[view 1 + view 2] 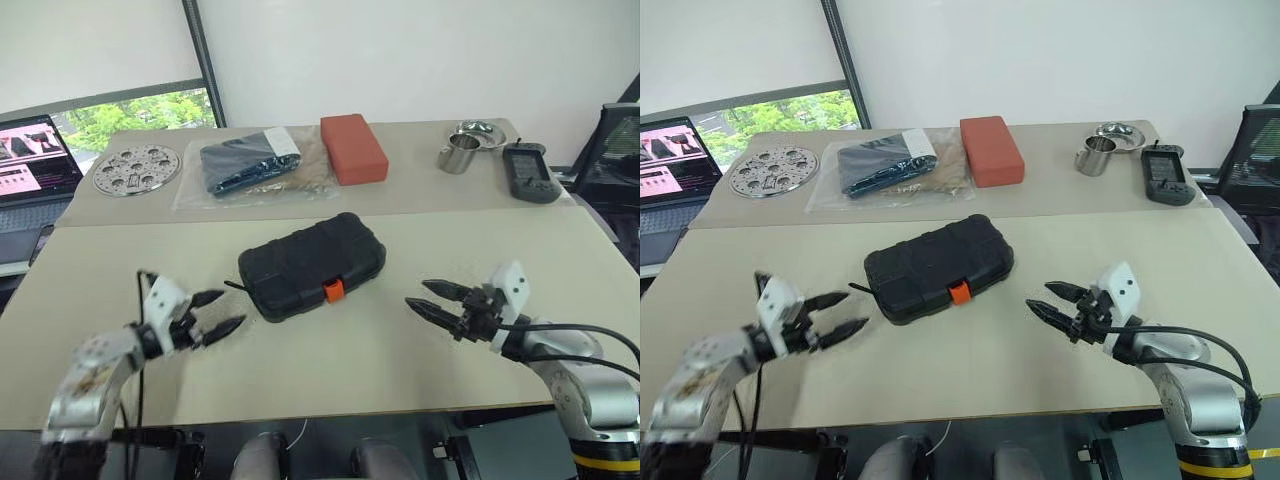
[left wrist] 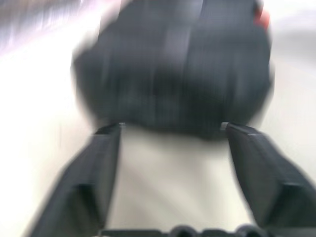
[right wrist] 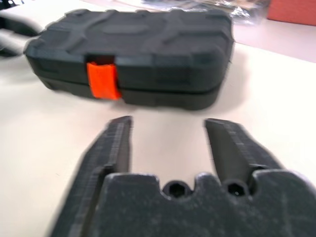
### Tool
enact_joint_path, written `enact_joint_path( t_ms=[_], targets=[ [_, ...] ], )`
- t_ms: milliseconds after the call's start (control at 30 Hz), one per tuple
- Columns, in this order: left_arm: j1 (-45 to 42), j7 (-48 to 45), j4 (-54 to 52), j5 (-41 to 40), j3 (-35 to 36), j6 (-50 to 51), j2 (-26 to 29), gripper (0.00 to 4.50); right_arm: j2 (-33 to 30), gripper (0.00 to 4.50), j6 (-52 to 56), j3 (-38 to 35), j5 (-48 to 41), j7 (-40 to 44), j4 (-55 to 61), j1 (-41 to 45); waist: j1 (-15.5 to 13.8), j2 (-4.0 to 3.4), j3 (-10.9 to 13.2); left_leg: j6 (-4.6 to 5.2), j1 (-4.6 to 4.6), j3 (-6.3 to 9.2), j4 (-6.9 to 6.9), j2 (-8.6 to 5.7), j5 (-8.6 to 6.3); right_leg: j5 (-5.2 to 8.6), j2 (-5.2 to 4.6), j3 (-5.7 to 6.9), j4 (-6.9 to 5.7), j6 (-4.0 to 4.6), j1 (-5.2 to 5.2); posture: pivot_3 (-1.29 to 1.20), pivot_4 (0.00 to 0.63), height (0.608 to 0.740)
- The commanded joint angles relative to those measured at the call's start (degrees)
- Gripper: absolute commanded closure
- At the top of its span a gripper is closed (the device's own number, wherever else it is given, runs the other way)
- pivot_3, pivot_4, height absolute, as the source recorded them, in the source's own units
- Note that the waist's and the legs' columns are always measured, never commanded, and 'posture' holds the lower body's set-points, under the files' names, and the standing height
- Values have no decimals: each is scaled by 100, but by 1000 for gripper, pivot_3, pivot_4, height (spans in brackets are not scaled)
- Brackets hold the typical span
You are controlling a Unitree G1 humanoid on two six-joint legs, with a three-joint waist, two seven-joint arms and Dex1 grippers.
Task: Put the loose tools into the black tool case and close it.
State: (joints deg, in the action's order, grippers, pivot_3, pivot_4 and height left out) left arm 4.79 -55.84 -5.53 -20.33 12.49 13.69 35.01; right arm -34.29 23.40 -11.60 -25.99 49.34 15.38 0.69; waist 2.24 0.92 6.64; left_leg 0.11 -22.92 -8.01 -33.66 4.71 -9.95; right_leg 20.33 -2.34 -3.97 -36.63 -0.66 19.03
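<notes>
The black tool case (image 1: 312, 265) lies shut in the middle of the near table, its orange latch (image 1: 334, 291) facing me. No loose tools lie on the table; they are out of view. My left gripper (image 1: 215, 312) hovers open just left of the case, fingers pointing at it, nothing between them. To the right of the case my right gripper (image 1: 432, 297) is open and empty too, aimed at the latch side. The right wrist view looks at the case (image 3: 133, 54) and latch (image 3: 102, 80) past the spread fingers (image 3: 114, 143).
On the far table lie a clear bag with dark contents (image 1: 245, 165), an orange-red block (image 1: 352, 148), a perforated metal disc (image 1: 137, 168), a steel cup (image 1: 459, 153) and bowl (image 1: 481, 131), and a black handheld device (image 1: 527, 170). A laptop (image 1: 30, 165) stands at far left.
</notes>
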Motion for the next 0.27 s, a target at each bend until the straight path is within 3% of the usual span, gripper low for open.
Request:
enact_joint_path(
  t_ms=[33, 67, 267],
  targets=[
    [394, 142, -93, 252, 111, -691, 19, 0, -30, 268, -1030, -218, 200, 265, -560, -67, -52, 3, 2, 1, -3, 1, 0, -2, -1, 0, -6, 5, 4, 0, 1, 0, 150, 740],
    [512, 208, -36, 357, 61, -853, -17, 0, -22, 47, -1282, -220, 274, 323, -762, -104, -77, 2, 2, 0, 5, 2, 0, -2, -5, -1, -13, 6, 14, 1, 10, 0, 150, 740],
    [531, 732, 77, 640, -86, -1115, -253, 0, -24, 47, -1965, -184, 345, 540, -1373, -137, -146, -2, 0, -25, 6, 0, 19, -1, -27, -13, -22, 6, 57, 10, -24, 0, 150, 740]
  ],
)
